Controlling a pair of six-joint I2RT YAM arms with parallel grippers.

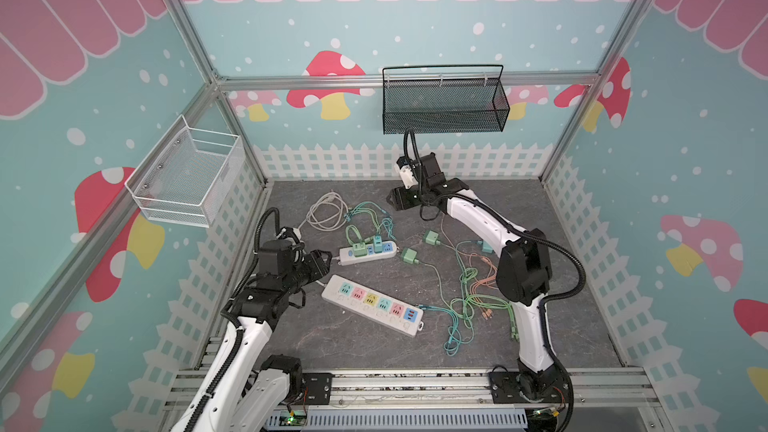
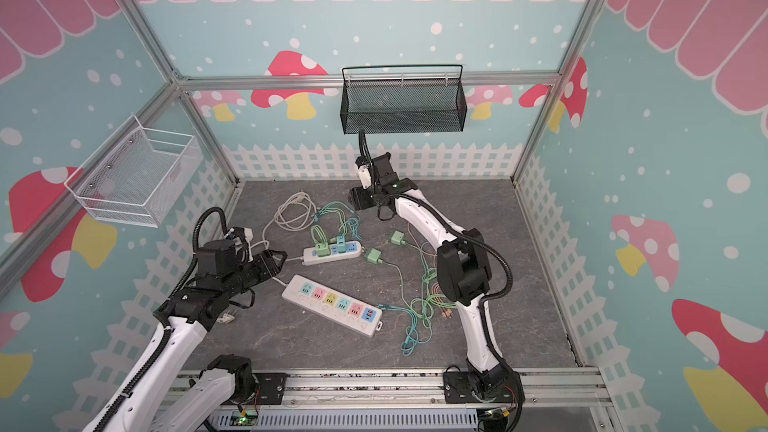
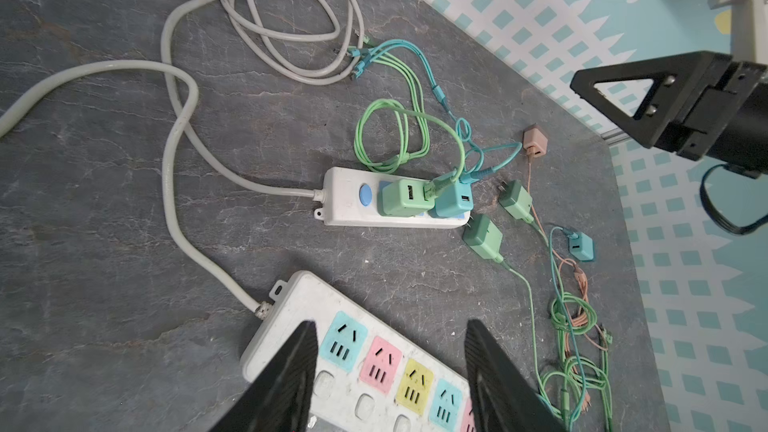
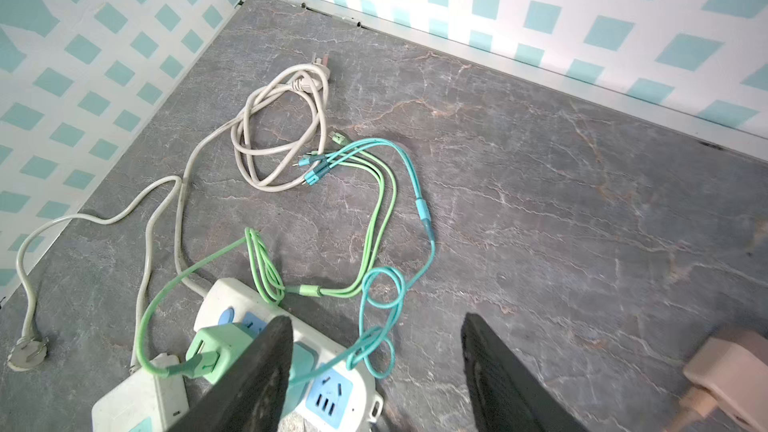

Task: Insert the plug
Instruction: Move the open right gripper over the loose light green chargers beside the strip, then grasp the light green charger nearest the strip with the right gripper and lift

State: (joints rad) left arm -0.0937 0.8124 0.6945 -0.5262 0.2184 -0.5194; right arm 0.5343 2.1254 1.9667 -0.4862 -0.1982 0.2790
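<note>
Standing by this little booth, I see a dark grey stone-look tabletop (image 1: 332,347). Blue walls stand all round it, painted with pink mushrooms and a white fence. A black mesh basket (image 1: 444,105) and a white mesh basket (image 1: 187,176) hang on the walls, high up behind the small white power strip (image 1: 368,252).

A green charger (image 1: 358,249) and a teal charger (image 1: 377,246) stick up out of that strip, and its end blue socket (image 1: 388,248) is free. The loose green charger plug (image 1: 409,256) lies flat just beside that end, not touching it. A second green plug (image 1: 432,238) lies further right of the strip. A tangle of green, teal and orange cables (image 1: 469,301) sprawls well to the strip's right. A coiled grey cord (image 1: 328,211) lies behind the strip. A long power strip (image 1: 372,305) with coloured sockets lies in front of it.

Thin green and teal wires (image 4: 374,222) loop from the chargers across the table behind the strip. The right gripper (image 4: 376,317) hangs up behind the strip, claws apart, holding nothing. The left gripper (image 3: 390,326) hovers to the strip's left, over the long strip's near end, claws apart and empty too.
</note>
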